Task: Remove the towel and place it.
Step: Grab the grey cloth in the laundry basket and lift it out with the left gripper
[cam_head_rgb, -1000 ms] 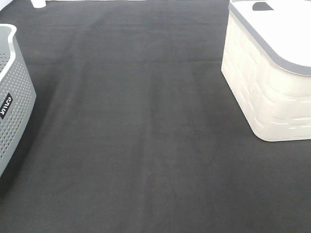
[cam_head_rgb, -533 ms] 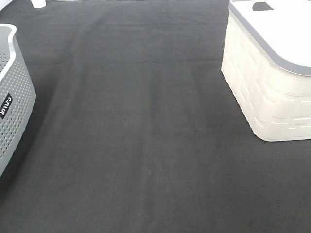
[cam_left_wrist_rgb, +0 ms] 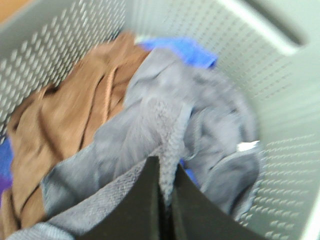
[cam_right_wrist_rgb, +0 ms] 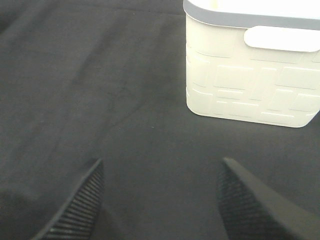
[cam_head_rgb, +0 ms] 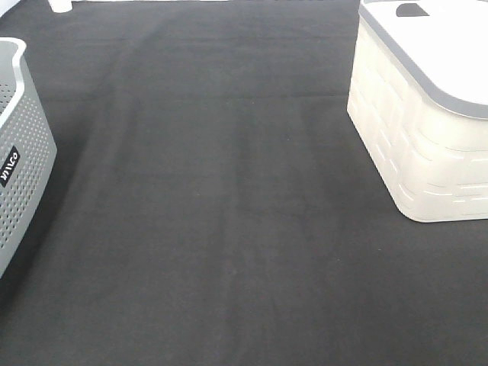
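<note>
In the left wrist view the grey-purple towel lies crumpled in the grey perforated basket, with a small white tag at one corner. My left gripper is shut, its black fingers pinching a raised fold of the towel. My right gripper is open and empty above the black mat. Neither gripper shows in the exterior high view.
A brown cloth and a blue cloth lie in the grey basket beside the towel. The grey basket stands at the left edge of the mat. A white basket stands at the right, also in the right wrist view.
</note>
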Available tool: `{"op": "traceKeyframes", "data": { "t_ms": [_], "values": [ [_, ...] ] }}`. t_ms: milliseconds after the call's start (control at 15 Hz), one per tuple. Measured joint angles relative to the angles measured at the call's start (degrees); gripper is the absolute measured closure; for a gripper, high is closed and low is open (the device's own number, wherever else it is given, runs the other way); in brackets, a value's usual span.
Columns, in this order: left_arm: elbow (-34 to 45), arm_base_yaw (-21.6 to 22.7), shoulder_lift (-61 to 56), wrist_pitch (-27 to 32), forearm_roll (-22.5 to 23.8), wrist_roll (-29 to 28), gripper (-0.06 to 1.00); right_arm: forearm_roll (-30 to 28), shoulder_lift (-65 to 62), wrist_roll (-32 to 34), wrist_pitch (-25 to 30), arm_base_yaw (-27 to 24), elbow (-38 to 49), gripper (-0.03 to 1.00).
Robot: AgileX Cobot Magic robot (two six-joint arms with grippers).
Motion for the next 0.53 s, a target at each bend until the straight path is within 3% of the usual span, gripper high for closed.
{"op": "traceKeyframes", "data": {
  "t_ms": [533],
  "values": [
    [0.0,0.0,-8.4,-10.0,-0.2,0.9,0.94,0.0,0.0,0.0,0.0,0.0,0.0,0.32]
  ]
}}
